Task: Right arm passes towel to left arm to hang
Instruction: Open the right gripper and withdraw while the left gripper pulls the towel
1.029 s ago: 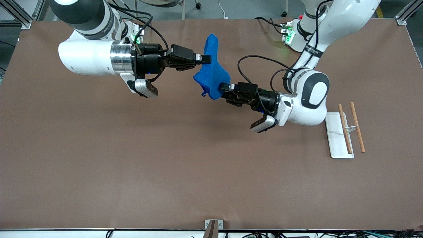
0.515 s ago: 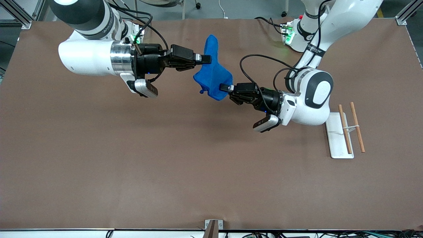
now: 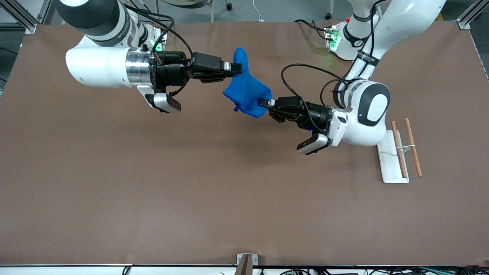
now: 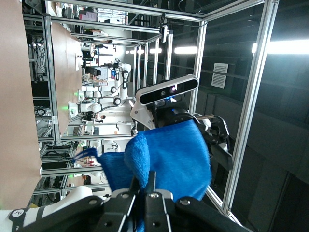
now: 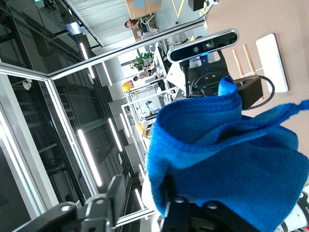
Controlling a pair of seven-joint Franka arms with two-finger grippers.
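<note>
- The towel (image 3: 247, 94), a bright blue plush cloth, is hanging bunched in the air over the brown table (image 3: 191, 183), strung between the two grippers and touching nothing below.
- The left gripper (image 3: 263, 102) is pinching the towel's lower corner, the one showing lowest in the front view, with its jaws closed tight on the fabric.
- The left wrist view is showing what the front view is not: the two black fingers (image 4: 153, 195) pressed together with a rolled blue fold (image 4: 164, 162) rising out from between them.
- The right gripper (image 3: 237, 68) is sitting at the towel's upper edge; in the right wrist view its jaws are standing partly apart, one finger (image 5: 115, 195) clear of the cloth (image 5: 227, 159) and the other against it, so the fabric is lying loose beside them rather than squeezed.
- That same view is looking past the cloth to the left arm's wrist camera (image 5: 203, 46), which the towel is leaving in full view.
- The towel's surface is looking fleecy, with a stitched hem and a small loop of thread trailing at one corner.
- Toward the left arm's end of the table, a flat white base (image 3: 389, 160) is lying with two slim wooden rods (image 3: 413, 147) across it, tied by a thin white band.
</note>
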